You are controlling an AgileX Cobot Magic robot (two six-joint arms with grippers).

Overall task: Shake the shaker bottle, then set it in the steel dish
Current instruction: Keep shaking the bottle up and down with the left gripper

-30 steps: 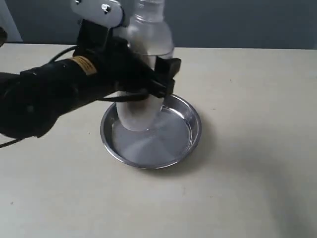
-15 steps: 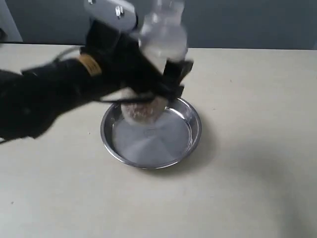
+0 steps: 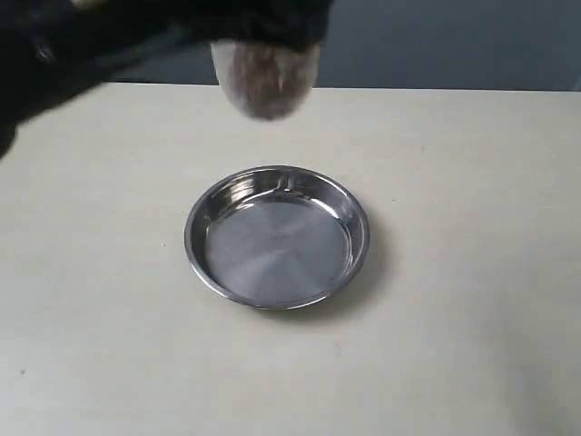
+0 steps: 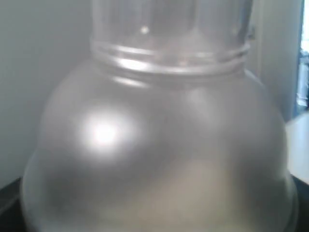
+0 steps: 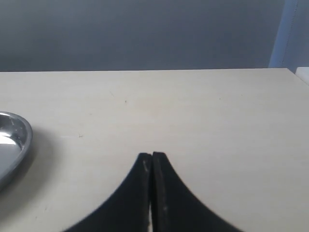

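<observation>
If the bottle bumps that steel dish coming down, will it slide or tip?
Probably slide: the steel dish sits low, wide and flat-bottomed on the smooth table. It looks thin and shiny, so likely light and easily nudged. The shaker bottle landing on its sloped rim might rock it.

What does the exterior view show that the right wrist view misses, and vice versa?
Only exterior: the shaker bottle, blurred, held up clear of the steel dish. Only right wrist: the right gripper, jaws shut, empty. Both: the steel dish, empty, on the pale table; the wrist view catches just its rim.
</observation>
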